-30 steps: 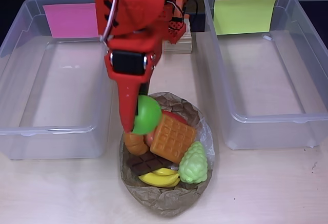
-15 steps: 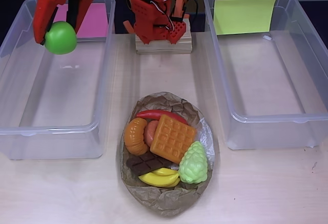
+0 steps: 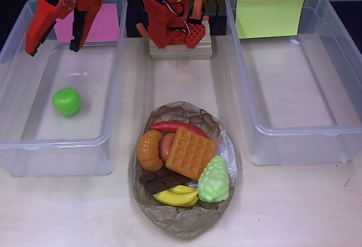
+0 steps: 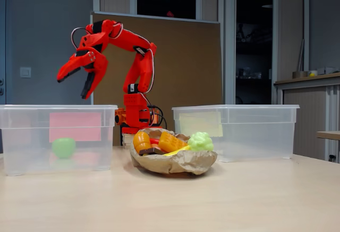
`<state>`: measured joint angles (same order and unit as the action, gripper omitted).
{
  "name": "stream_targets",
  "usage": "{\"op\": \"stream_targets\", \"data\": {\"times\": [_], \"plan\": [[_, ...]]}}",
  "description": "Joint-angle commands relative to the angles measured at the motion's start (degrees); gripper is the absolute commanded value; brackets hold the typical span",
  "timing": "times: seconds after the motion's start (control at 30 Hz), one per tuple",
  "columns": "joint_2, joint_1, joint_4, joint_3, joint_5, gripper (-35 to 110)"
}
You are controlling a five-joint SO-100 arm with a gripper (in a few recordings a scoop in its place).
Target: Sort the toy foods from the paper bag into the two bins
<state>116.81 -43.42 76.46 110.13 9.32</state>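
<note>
My red gripper (image 3: 52,49) (image 4: 73,87) hangs open and empty above the left bin (image 3: 17,89) (image 4: 32,152), the one with the pink label. The green apple (image 3: 67,101) (image 4: 64,147) lies on that bin's floor, below the fingers. The crumpled paper bag (image 3: 181,221) (image 4: 175,164) sits at front centre and holds the croissant (image 3: 149,151), red chili (image 3: 169,126), waffle (image 3: 190,152), green grapes (image 3: 214,180) (image 4: 201,140), chocolate bar (image 3: 161,180), banana (image 3: 176,195) and a partly hidden donut (image 3: 166,145). The right bin (image 3: 339,89) (image 4: 255,136) with the yellow-green label holds nothing.
The arm's red base (image 3: 175,21) stands on a wooden block (image 3: 181,49) between the two bins at the back. Bare table (image 3: 294,207) lies in front of both bins and around the bag.
The gripper carried the green apple from the bag to over the left bin, then opened. The apple dropped onto that bin's floor.
</note>
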Motion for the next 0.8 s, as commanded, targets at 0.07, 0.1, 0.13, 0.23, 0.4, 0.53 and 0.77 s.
{"op": "stream_targets", "data": {"times": [0.07,0.1,0.13,0.23,0.4,0.53,0.77], "plan": [[1.05,11.95,1.67,-5.98,0.53,39],[0.00,15.47,2.55,-8.70,0.00,38],[-1.58,19.16,3.78,-11.78,-1.23,38],[-7.73,29.44,5.98,-20.13,-5.01,38],[-18.02,42.28,4.57,-23.38,-23.12,33],[-21.36,46.67,0.79,-20.39,-39.02,14],[-26.89,48.08,-4.83,-19.07,-53.70,6]]}}
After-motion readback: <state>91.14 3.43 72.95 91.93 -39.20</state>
